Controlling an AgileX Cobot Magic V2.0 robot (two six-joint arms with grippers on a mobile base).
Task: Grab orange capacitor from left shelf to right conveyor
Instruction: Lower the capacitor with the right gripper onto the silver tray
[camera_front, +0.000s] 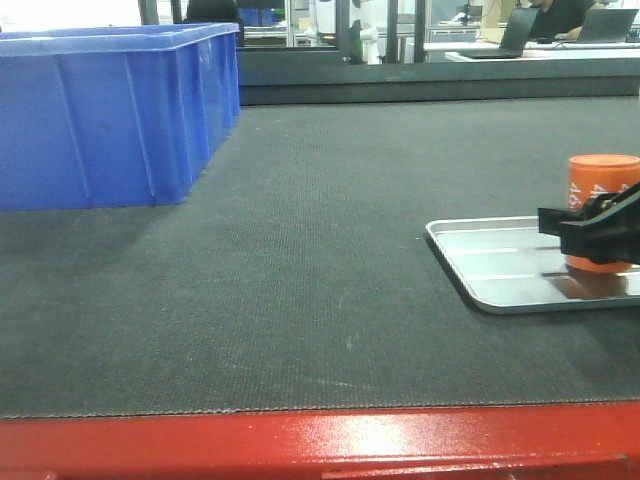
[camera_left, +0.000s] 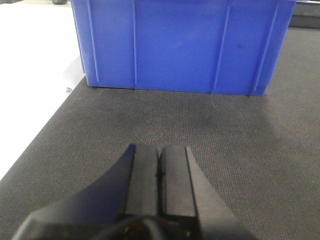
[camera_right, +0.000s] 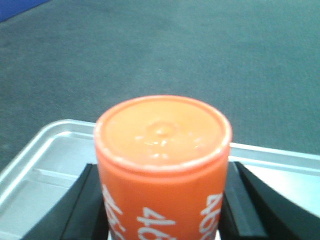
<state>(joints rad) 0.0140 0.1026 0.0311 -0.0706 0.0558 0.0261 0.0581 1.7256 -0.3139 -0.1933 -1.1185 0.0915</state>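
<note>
Your right gripper (camera_front: 598, 232) is clamped on the orange capacitor (camera_front: 602, 210), which stands upright on the silver tray (camera_front: 500, 275) resting on the right conveyor (camera_front: 300, 260); in the right wrist view the black fingers (camera_right: 82, 210) press against both sides of the can, white "4680" printing visible on its side. Your left gripper (camera_left: 160, 172) hangs over bare belt with its two pads pressed together, nothing between them, facing the blue bin (camera_left: 180, 45) that sits on the belt near its left edge. The conveyor's red front edge (camera_front: 320, 440) runs along the bottom of the front view.
</note>
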